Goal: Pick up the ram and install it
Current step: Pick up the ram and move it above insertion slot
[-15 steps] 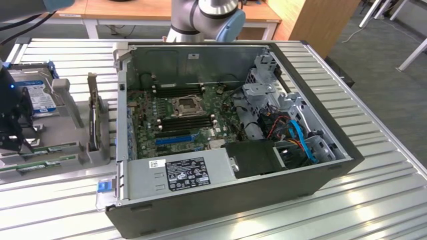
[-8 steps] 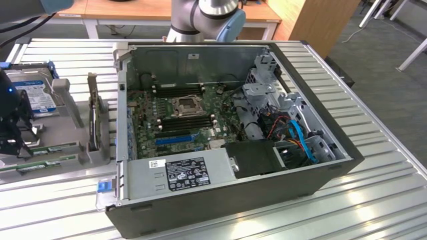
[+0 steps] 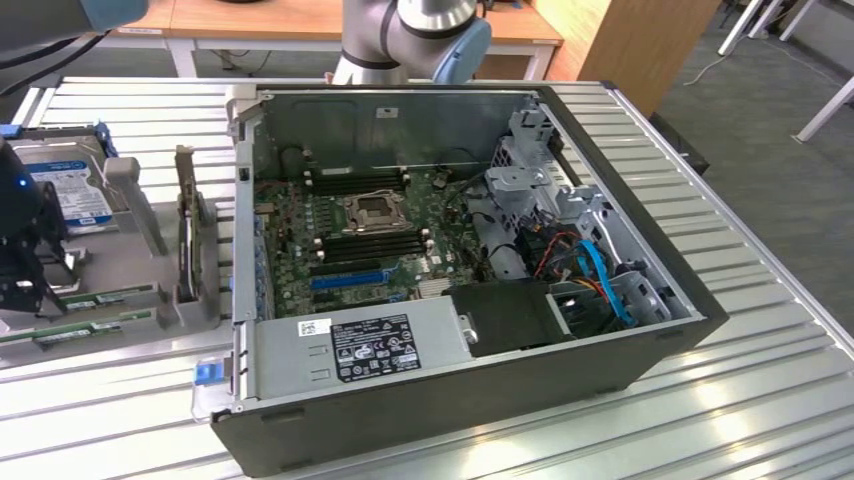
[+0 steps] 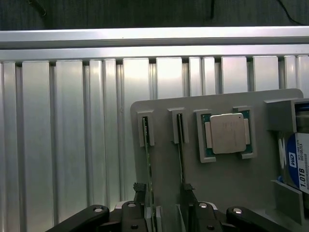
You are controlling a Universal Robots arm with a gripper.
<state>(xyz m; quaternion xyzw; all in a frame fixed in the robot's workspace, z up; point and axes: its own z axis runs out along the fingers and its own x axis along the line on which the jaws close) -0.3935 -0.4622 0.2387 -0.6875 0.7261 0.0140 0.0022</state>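
The hard drive (image 4: 295,164) is cut off by the wrist picture's edge, its label partly lost. The near ends of the ram (image 4: 147,164) and the neighbouring stick (image 4: 180,150) disappear behind the gripper (image 4: 162,189). At the exterior view's top edge the arm (image 3: 407,35) is cropped.

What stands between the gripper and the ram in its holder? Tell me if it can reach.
Probably yes. The open gripper hangs just over the grey holder, and the ram stands on edge in its slot, uncovered. The second stick close beside it might crowd one finger.
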